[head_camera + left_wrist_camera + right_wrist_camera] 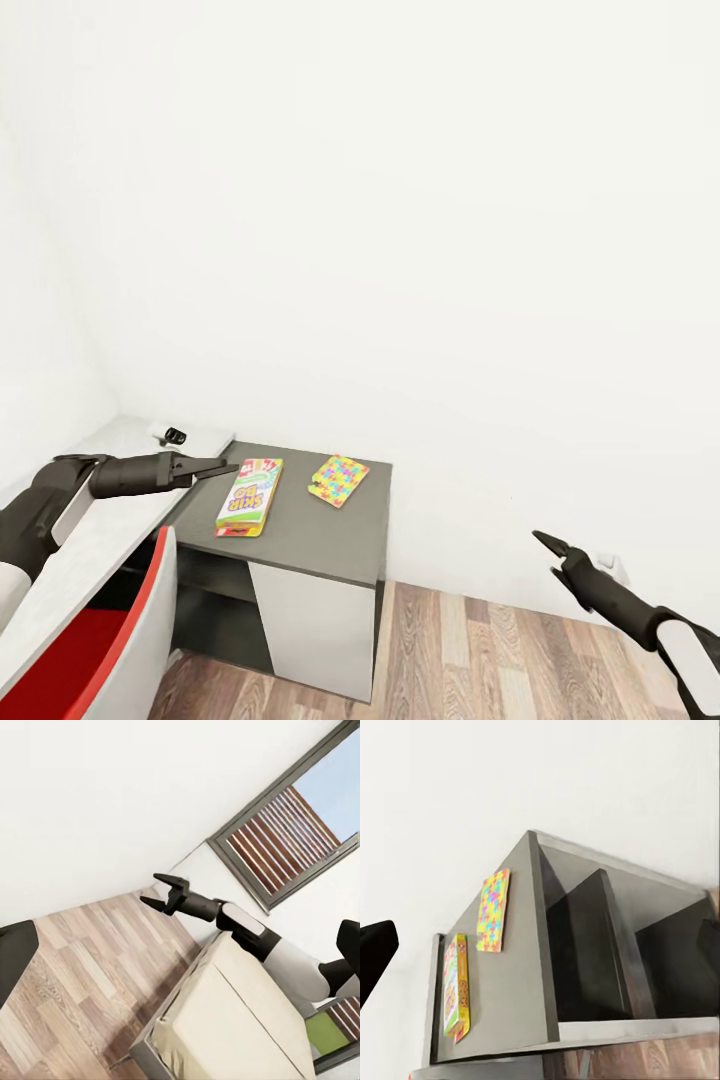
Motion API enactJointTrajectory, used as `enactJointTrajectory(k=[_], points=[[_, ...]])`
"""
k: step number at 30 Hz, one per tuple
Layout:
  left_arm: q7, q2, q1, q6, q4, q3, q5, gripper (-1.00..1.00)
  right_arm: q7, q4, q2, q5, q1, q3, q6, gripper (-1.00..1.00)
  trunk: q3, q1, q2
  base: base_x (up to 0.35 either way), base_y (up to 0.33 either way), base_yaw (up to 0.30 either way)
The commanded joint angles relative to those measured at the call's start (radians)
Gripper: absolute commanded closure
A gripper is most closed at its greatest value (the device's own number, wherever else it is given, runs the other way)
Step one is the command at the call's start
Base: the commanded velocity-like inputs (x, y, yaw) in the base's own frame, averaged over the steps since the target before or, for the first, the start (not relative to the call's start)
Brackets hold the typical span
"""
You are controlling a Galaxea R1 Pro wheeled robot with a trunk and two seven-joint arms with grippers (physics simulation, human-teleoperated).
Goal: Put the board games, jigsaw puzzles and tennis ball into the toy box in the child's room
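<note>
White walls meet a plank floor; the table at seven o'clock bears a jigsaw puzzle and game box. Left gripper jaw state unclear; right gripper released.

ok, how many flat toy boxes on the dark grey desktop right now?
2: a long yellow-green game box near the left arm side, and a small bright multicoloured jigsaw puzzle box beside it, apart. Others may lie outside the frame.
</note>
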Motion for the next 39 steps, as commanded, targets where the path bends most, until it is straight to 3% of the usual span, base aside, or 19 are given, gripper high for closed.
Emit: enactJointTrajectory(k=[1,5,8,9,13,15,18,20,25,39], points=[[-0.003,0.001,-0.001,0.01,0.0,-0.004,0.004,-1.0,-0.027,-0.007,0.001,-0.002,-0.001,-0.001,0.007,-1.0,-0.002,0.001,-0.002,0.0,0.0,-0.009],[-0.003,0.002,-0.001,0.01,0.001,-0.004,0.004,-1.0,-0.095,-0.037,0.005,0.017,-0.002,0.029,0.009,-1.0,-0.003,0.001,-0.002,0.0,0.0,-0.004],[0.005,0.001,-0.001,0.01,0.003,-0.005,0.004,-1.0,-0.244,-0.055,0.012,0.111,-0.042,0.08,0.018,-1.0,-0.003,0.001,-0.002,0.0,0.0,0.0],[0.012,0.0,-0.001,0.01,0.003,-0.005,0.004,-1.0,-0.271,-0.055,0.015,0.125,-0.051,0.087,0.019,-1.0,-0.003,0.001,-0.002,0.0,0.0,0.0],[0.119,-0.009,-0.001,0.013,0.003,-0.005,0.001,-1.0,-0.438,-0.058,0.06,0.178,-0.093,0.16,0.022,-1.0,-0.003,0.001,-0.002,0.0,0.0,0.0],[0.167,-0.017,-0.001,0.015,0.003,-0.004,0.001,-1.0,-0.479,-0.058,0.074,0.185,-0.104,0.176,0.022,-1.0,-0.003,0.001,-0.002,0.0,0.0,0.0],[0.284,-0.047,-0.001,0.019,0.003,-0.003,0.001,-1.0,-0.563,-0.054,0.093,0.19,-0.127,0.2,0.023,-1.0,-0.003,0.001,-0.002,0.0,0.0,0.0],[0.333,-0.062,-0.001,0.02,0.003,-0.002,0.001,-1.0,-0.591,-0.055,0.098,0.191,-0.133,0.208,0.022,-1.0,-0.003,0.001,-0.002,0.0,0.0,0.0],[0.379,-0.076,-0.001,0.018,0.003,-0.002,0.002,-1.0,-0.613,-0.056,0.102,0.193,-0.138,0.212,0.019,-1.0,-0.003,0.001,-0.002,0.0,0.0,0.0],[0.384,-0.08,-0.001,0.012,0.003,0.001,0.001,-1.0,-0.614,-0.052,0.102,0.181,-0.139,0.21,0.015,-1.0,-0.007,0.001,-0.002,0.0,0.0,-0.12]])
